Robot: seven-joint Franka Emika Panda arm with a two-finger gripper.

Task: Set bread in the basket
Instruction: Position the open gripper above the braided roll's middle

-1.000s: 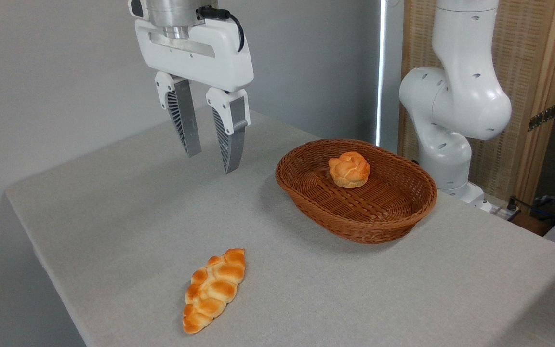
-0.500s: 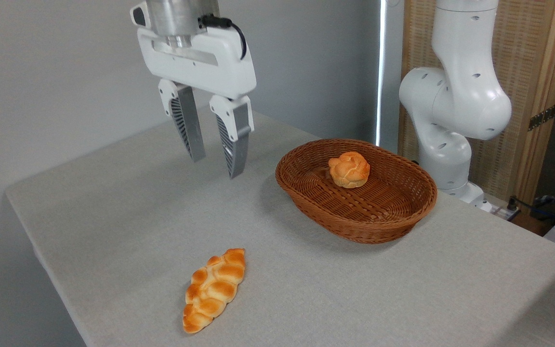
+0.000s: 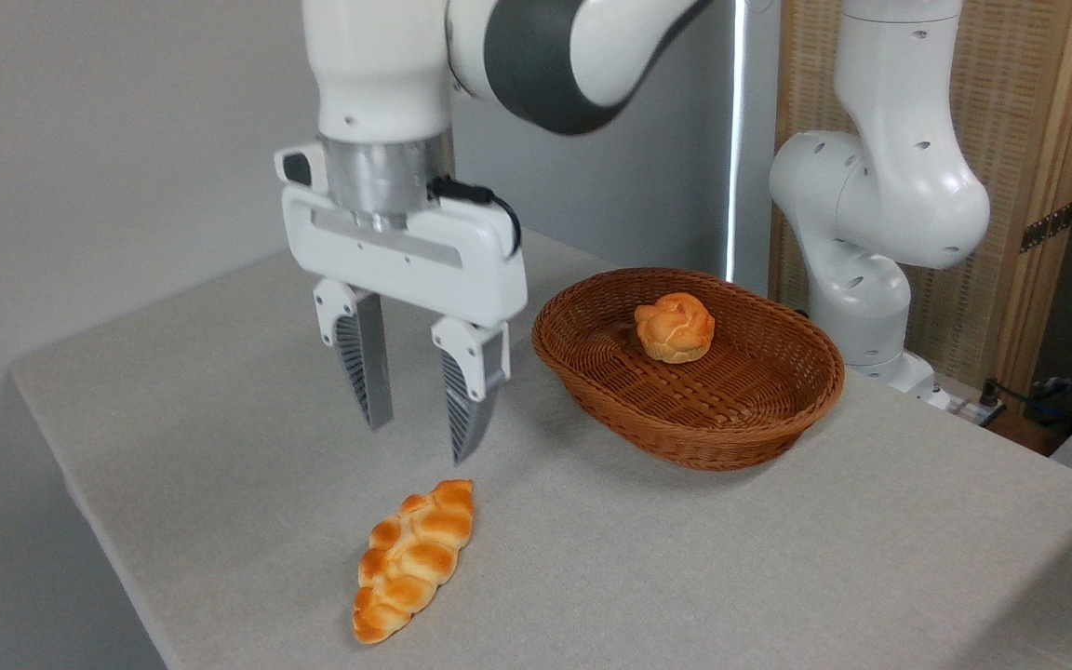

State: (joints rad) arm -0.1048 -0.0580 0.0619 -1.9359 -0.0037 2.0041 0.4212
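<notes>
On the desk (image 3: 778,558), braided bread (image 3: 413,558) laid flat, claw (image 3: 422,442) positioned above it, fingers spread and empty, basket (image 3: 685,437) located right, bun (image 3: 675,327) contained inside.

bread (image 3: 414,559) front-left on table (image 3: 778,558), basket (image 3: 688,428) behind-right

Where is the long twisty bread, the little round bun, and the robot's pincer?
Long braided bread (image 3: 413,560): fixed camera view, middle of the loaf's top.
Round bun (image 3: 674,327): fixed camera view, centre of its knotted top.
Pincer (image 3: 424,441): fixed camera view, the gap midway between its two fingertips.
</notes>
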